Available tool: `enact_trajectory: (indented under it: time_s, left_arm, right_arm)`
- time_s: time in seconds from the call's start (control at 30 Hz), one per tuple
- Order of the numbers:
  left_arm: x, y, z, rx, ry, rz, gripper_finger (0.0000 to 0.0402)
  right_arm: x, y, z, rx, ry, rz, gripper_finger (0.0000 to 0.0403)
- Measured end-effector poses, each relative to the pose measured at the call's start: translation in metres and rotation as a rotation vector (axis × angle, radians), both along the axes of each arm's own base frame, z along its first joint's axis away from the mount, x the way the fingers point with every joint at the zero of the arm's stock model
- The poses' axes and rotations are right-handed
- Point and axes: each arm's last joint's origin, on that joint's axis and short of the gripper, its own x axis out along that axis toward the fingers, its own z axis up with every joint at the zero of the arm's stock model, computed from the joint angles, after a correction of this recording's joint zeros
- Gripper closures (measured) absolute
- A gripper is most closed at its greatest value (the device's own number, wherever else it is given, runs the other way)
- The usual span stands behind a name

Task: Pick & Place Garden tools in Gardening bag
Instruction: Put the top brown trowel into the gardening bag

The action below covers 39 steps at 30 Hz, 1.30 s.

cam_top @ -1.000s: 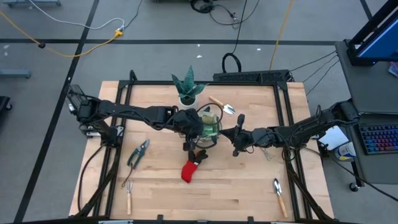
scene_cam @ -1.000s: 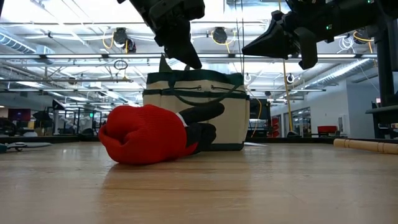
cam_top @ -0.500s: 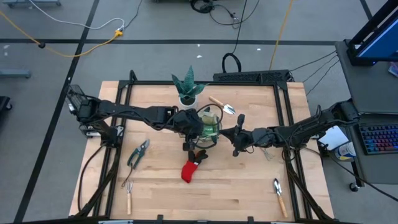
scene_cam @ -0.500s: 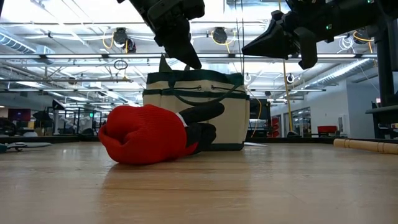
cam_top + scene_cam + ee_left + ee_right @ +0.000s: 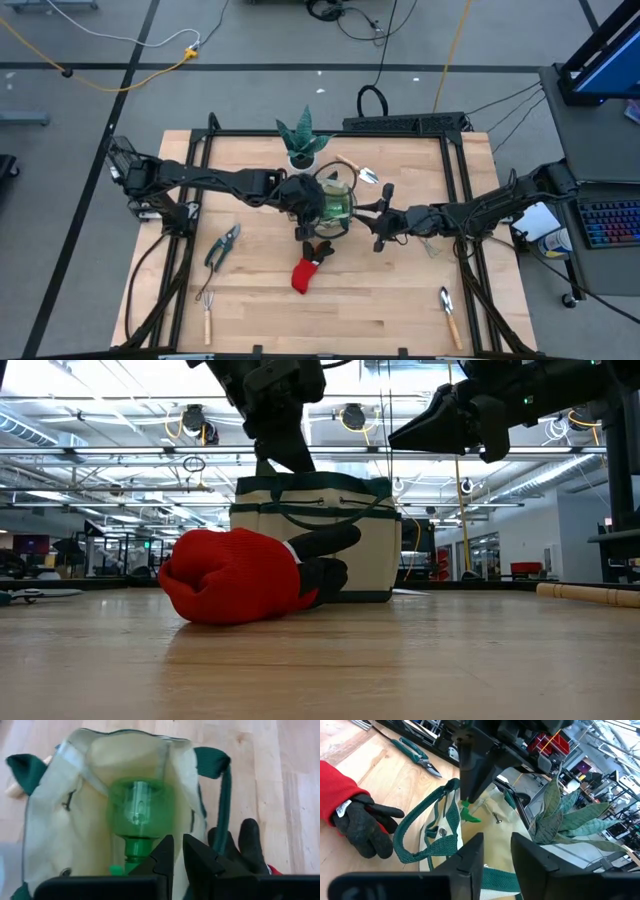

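Note:
The beige gardening bag (image 5: pixel 338 190) with green trim stands upright at the table's middle. A green spray bottle (image 5: pixel 140 810) stands inside it, head up. My left gripper (image 5: pixel 178 855) points down into the bag's mouth, its fingers nearly shut at the bottle's head. My right gripper (image 5: pixel 497 850) hovers level just right of the bag's rim (image 5: pixel 385 482). It is open and has nothing in it. A red-and-black glove (image 5: pixel 308 270) lies on the table in front of the bag. My left gripper comes from above, slanting down, onto the bottle's green spray head (image 5: pixel 469 814). The fingers (image 5: pixel 472 780) end right on that head, and they hide the place of contact. The bottle stays upright in the bag, its body below the fingers.
Green-handled shears (image 5: pixel 222 247) and a wooden-handled fork (image 5: pixel 207 310) lie at the near left. One trowel (image 5: pixel 449 312) lies at the near right, another (image 5: pixel 355 168) behind the bag. A spiky plant in a white pot (image 5: pixel 302 140) stands close behind the bag.
My right gripper has opened where it was, beside the bag's rim. My left gripper has rolled a little about its own line and stays over the bag's mouth. The bag and the glove have kept still.

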Motion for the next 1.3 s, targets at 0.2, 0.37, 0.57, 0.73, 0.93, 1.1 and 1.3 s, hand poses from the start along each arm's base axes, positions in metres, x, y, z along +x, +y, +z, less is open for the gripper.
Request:
enact_trajectory:
  time_s: [0.2, 0.37, 0.57, 0.73, 0.93, 1.1, 1.3]
  left_arm:
    - [0.0, 0.005, 0.0, -0.001, 0.004, 0.016, 0.0355]
    - [0.0, 0.005, 0.0, 0.061, 0.002, -0.062, 0.0355]
    - [0.0, 0.006, 0.0, 0.101, 0.008, -0.113, 0.0355]
    - [0.0, 0.006, 0.0, 0.1, 0.008, -0.112, 0.0348]
    - [0.0, 0.006, 0.0, 0.123, 0.008, -0.1, 0.0284]
    - [-0.001, 0.009, 0.002, 0.186, 0.013, -0.042, 0.0234]
    - [-0.009, 0.004, 0.018, 0.182, -0.033, -0.041, 0.0218]
  right_arm:
    - [0.0, 0.0, 0.0, -0.002, 0.003, 0.0, 0.0307]
    - [0.0, 0.0, 0.0, -0.003, 0.004, 0.0, 0.0308]
    - [0.0, 0.0, 0.0, -0.003, 0.005, 0.0, 0.0309]
    - [0.0, 0.0, 0.0, -0.004, 0.005, 0.001, 0.0307]
    - [0.0, 0.0, 0.0, -0.003, 0.005, 0.001, 0.0309]
    - [0.0, 0.0, 0.0, 0.004, 0.003, -0.001, 0.0304]
    - [0.0, 0.0, -0.001, 0.024, 0.007, -0.005, 0.0285]
